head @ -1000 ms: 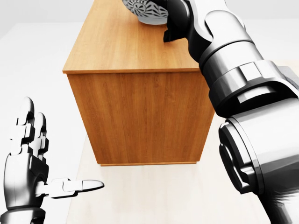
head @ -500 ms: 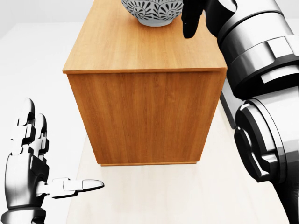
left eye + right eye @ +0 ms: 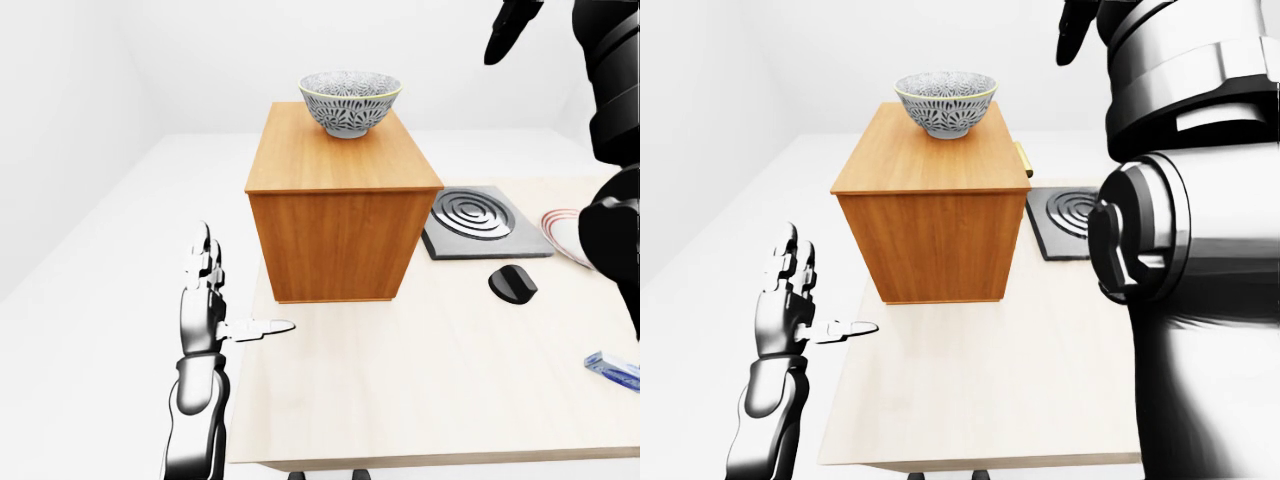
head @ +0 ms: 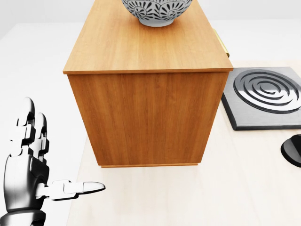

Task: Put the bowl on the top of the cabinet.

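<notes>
Right hand [image 3: 512, 30] lifted clear of bowl [image 3: 350, 101], empty.

We've got the bowl [image 3: 350, 102] sitting upright on top of the cabinet [image 3: 340, 215], up toward the 12 o'clock end of the top in the left-eye view. It's a blue-grey and white leafy pattern with a pale rim. The cabinet's a plain wooden box standing on the light table [image 3: 420, 385].
</notes>
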